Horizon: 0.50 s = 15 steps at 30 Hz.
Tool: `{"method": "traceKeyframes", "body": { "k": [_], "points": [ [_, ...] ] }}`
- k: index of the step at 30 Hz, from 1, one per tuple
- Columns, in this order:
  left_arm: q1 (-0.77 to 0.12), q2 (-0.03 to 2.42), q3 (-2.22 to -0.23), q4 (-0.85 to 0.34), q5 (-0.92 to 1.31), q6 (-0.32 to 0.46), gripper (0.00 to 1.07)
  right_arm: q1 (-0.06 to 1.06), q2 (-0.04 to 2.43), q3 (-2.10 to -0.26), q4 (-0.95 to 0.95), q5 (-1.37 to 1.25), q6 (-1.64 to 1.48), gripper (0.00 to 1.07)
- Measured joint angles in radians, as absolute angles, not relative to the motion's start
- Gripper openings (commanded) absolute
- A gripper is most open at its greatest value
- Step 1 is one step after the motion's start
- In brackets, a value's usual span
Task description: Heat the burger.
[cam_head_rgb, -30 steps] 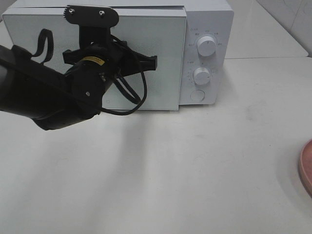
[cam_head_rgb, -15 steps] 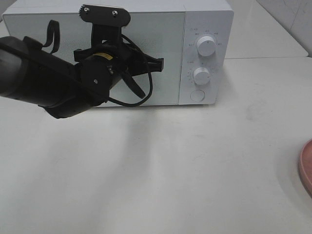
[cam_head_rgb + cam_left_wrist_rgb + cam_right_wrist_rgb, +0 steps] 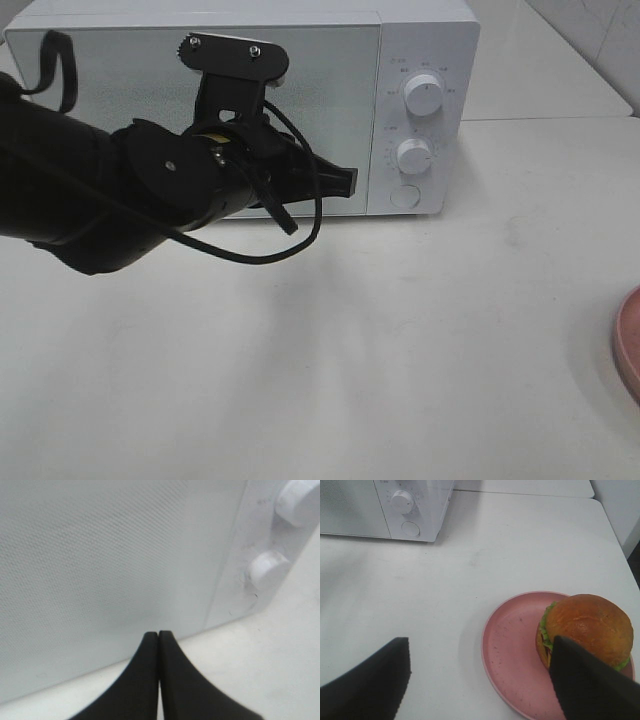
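Right claw (image 3: pixel 480 680) above burger (image 3: pixel 585 630)

The microwave (image 3: pixel 300 100) is showing a smooth white casing that looks like painted metal or plastic, and its door (image 3: pixel 110 555) is carrying a fine dotted mesh texture with a dull, greyish sheen. Its two knobs (image 3: pixel 424 95) are looking like smooth white plastic. The table (image 3: pixel 400 350) is appearing matt and off-white, with faint scuffs. The left gripper (image 3: pixel 158 636) is presenting matt black fingers, seemingly plastic or rubber, and the right gripper (image 3: pixel 480 680) likewise. The burger (image 3: pixel 587 630) is wearing a glossy golden-brown bun. The plate (image 3: pixel 510 650) is looking like matt pink plastic, lightly speckled.
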State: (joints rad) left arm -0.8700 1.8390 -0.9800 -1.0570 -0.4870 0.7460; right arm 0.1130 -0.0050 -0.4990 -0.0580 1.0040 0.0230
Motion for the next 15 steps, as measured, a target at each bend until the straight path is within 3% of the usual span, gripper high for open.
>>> {"method": "traceKeyframes", "body": {
  "k": [5,7,9,10,12,13,14,15],
  "points": [
    [-0.843,1.802,-0.972,-1.023,-0.298,0.748,0.0,0.113,-0.005,-0.499,-0.058,1.004,0.023,0.75],
    [-0.793,1.759,-0.972,-0.961,-0.075,0.749,0.0,0.113,-0.005,-0.499,-0.058,1.004,0.023,0.75],
    [-0.778,1.751,-0.972,-0.955,-0.022,0.749,0.01,0.113,-0.005,-0.499,-0.058,1.004,0.023,0.75],
    [-0.737,1.731,-0.972,-0.944,0.116,0.749,0.08,0.113,-0.005,-0.499,-0.058,1.004,0.023,0.75],
    [-0.715,1.724,-0.972,-0.94,0.187,0.749,0.14,0.113,-0.005,-0.499,-0.058,1.004,0.023,0.75],
    [-0.675,1.708,-0.972,-0.936,0.308,0.744,0.3,0.113,-0.005,-0.499,-0.058,1.004,0.023,0.75],
    [-0.675,1.708,-0.972,-0.936,0.308,0.744,0.3,0.113,-0.005,-0.499,-0.058,1.004,0.023,0.75],
    [-0.652,1.699,-0.972,-0.935,0.372,0.736,0.43,0.113,-0.005,-0.499,-0.058,1.004,0.023,0.75]
  ]
}}
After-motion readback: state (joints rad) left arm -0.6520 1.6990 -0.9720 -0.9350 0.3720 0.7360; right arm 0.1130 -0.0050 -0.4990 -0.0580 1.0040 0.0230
